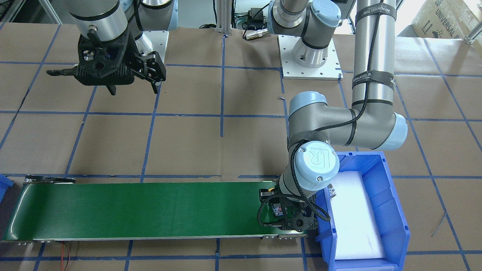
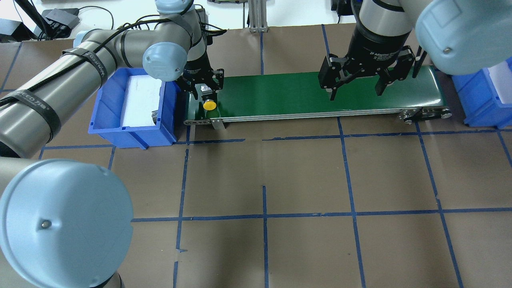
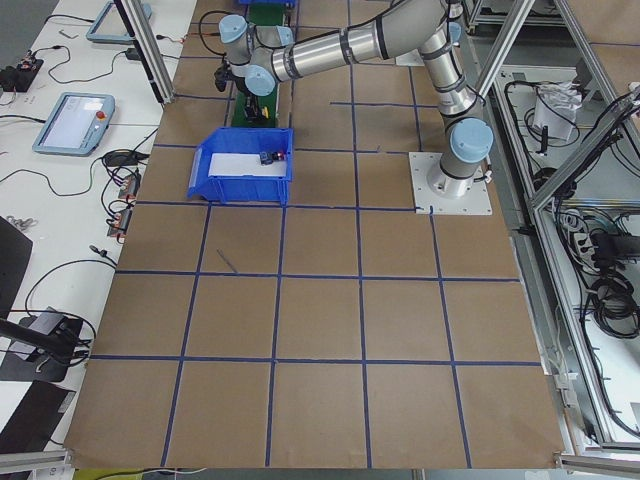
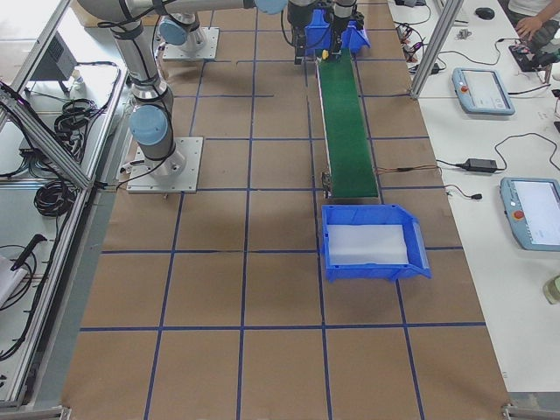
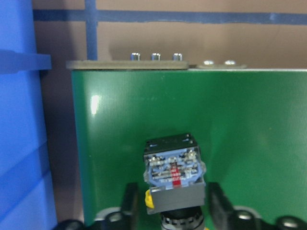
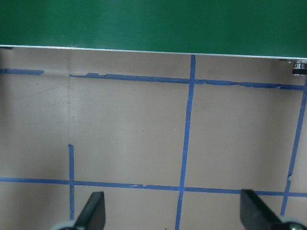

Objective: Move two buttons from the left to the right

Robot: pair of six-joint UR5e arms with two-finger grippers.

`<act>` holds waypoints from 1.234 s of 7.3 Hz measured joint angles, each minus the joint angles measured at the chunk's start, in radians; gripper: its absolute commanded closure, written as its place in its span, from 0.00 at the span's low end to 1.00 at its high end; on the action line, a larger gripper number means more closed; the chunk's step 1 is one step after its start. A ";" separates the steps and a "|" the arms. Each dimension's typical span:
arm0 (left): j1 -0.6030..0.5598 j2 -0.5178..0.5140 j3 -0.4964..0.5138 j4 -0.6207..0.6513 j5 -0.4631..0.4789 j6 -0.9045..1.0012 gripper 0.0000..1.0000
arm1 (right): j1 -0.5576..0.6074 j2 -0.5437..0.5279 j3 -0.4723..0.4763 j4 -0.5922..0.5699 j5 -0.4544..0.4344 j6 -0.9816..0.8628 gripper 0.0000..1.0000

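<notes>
The yellow button is at the left end of the green conveyor belt, its yellow cap towards the robot. Its grey contact block points the other way. My left gripper is opening around it, with one finger close on each side of the button in the left wrist view. Whether the button rests on the belt I cannot tell. The red button lies in the left blue bin on white foam. My right gripper hangs open and empty beside the belt's right half, its fingers wide apart.
A second blue bin lined with white foam stands past the belt's right end. The brown table is marked with blue tape. The left arm's elbow overhangs the left bin. Screens and cables lie on side benches.
</notes>
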 measured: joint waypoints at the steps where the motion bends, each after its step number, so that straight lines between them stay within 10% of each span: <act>1: 0.002 0.015 0.007 -0.006 0.000 0.001 0.08 | 0.000 0.000 0.000 0.000 0.000 0.000 0.00; 9: 0.331 0.117 -0.073 -0.136 -0.020 0.221 0.09 | -0.001 -0.001 0.000 -0.002 0.000 0.000 0.00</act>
